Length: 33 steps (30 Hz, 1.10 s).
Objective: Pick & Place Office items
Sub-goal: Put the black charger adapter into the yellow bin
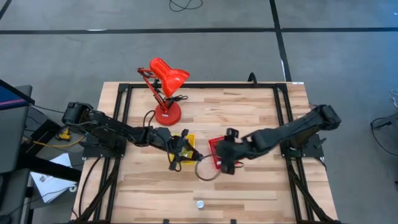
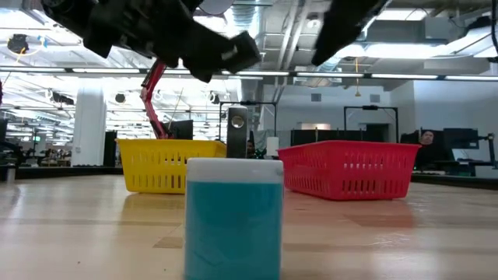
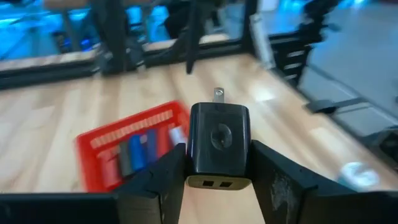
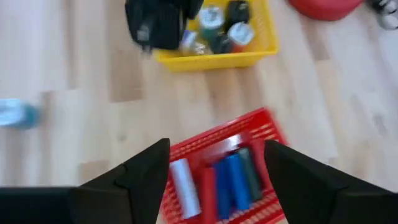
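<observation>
My left gripper (image 1: 177, 154) is over the yellow tray (image 1: 188, 140), shut on a black plug-in charger (image 3: 219, 143) with a metal prong at its far end. My right gripper (image 4: 216, 152) stands open above the red tray (image 4: 267, 127), touching nothing. In the red tray lie blue, red, dark and silvery items (image 4: 227, 177). The yellow tray (image 4: 214, 59) holds roundish black and white-capped pieces (image 4: 224, 25). One small teal item with a white cap (image 2: 233, 222) stands alone near the table's front edge (image 1: 200, 203). My left gripper pinches the charger's two side faces between its two fingers, near the end with the two ports (image 3: 217, 180). The fingers (image 3: 168, 171) come nearly level from the table's left. The charger is lifted clear, its prong (image 3: 218, 94) pointing away from the wrist.
A red desk lamp (image 1: 165, 84) stands on its round base at the back left of the table. The two trays sit side by side at the table's middle. A dark cable loop (image 1: 208, 172) hangs from my right wrist. Bare wood spreads toward the near edge.
</observation>
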Tool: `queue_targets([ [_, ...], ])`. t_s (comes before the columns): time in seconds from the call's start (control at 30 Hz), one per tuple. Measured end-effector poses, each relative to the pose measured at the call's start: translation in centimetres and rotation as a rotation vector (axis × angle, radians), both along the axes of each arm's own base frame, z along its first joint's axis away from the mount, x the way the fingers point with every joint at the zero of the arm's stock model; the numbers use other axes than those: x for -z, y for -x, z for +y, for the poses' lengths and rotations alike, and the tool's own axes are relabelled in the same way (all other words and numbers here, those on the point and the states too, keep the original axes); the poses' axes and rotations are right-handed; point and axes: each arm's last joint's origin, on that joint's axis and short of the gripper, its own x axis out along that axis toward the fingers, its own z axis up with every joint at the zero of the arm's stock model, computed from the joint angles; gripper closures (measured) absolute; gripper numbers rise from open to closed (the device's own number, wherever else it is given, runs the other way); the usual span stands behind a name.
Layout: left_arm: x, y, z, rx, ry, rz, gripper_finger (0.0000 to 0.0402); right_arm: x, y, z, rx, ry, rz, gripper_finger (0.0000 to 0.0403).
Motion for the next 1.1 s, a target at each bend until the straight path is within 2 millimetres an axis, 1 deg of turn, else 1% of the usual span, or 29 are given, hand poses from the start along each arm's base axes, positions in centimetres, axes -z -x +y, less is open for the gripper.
queue_targets([
  [0.07, -0.3, 0.1, -0.1, 0.044, 0.015, -0.021, 0.0246, -0.1, 1.3, 0.0, 0.011, -0.049, -0.047, 0.0149],
  [0.13, -0.8, 0.0, -0.2, 0.083, 0.011, -0.069, 0.0253, 0.1, 2.1, -0.2, 0.009, -0.098, -0.143, 0.0149],
  [0.27, -1.6, -0.1, -0.3, 0.101, -0.04, -0.172, 0.0257, 0.3, 2.6, -0.8, -0.021, -0.234, -0.404, 0.0149],
  [0.37, -2.4, -0.2, -0.5, 0.115, -0.081, -0.274, 0.0247, 1.2, 2.9, -1.2, -0.025, -0.285, -0.537, 0.0149],
  [0.47, -3.3, -0.1, -0.9, 0.133, -0.13, -0.388, 0.0244, 1.8, 3.0, -1.3, -0.039, -0.339, -0.635, 0.0148],
  [0.63, -4.5, 0.1, -1.3, 0.144, -0.183, -0.529, 0.0257, 1.7, 2.6, -0.9, -0.095, -0.382, -0.704, 0.0147],
  [0.8, -5.1, 0.2, -1.3, 0.134, -0.208, -0.608, 0.0247, 1.1, 2.0, -0.6, -0.179, -0.387, -0.8, 0.0147],
  [0.9, -5.2, 0.2, -1.3, 0.133, -0.229, -0.622, 0.0242, 1.1, 1.8, -0.6, -0.172, -0.399, -0.824, 0.0147],
  [1.0, -5.2, 0.2, -1.3, 0.133, -0.239, -0.622, 0.0248, 1.2, 1.5, -1.1, -0.114, -0.451, -0.829, 0.0147],
  [1.1, -5.2, 0.2, -1.3, 0.134, -0.241, -0.624, 0.0253, 1.7, 0.9, -0.9, -0.104, -0.464, -0.854, 0.0147],
])
